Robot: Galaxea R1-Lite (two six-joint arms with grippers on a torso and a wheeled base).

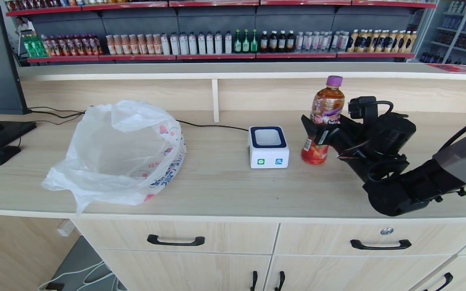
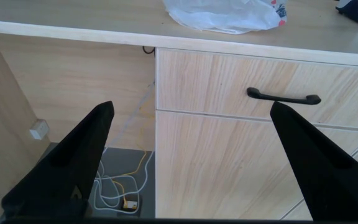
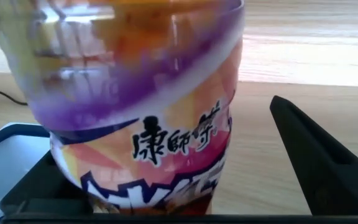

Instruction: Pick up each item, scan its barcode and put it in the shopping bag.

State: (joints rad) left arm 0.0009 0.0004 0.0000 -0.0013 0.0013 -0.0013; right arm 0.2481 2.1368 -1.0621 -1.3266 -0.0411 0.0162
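Bottle (image 1: 327,117) stands upright on the counter (image 1: 225,186), just right of the scanner (image 1: 268,146). The right claw (image 1: 316,133) straddles its middle from the side, fingers apart, with a gap showing beside the label. By my judgement it needs a squeeze, then a carry left toward the scanner and bag (image 1: 123,149). The left claw (image 2: 191,109) hangs wide open below the counter edge.

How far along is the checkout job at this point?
Nothing looks done: the shopping bag looks empty. In hand: the right claw straddles the drink bottle beside the scanner, not clamped. Left: grip, scan, bag. The left claw hangs open by the drawers.
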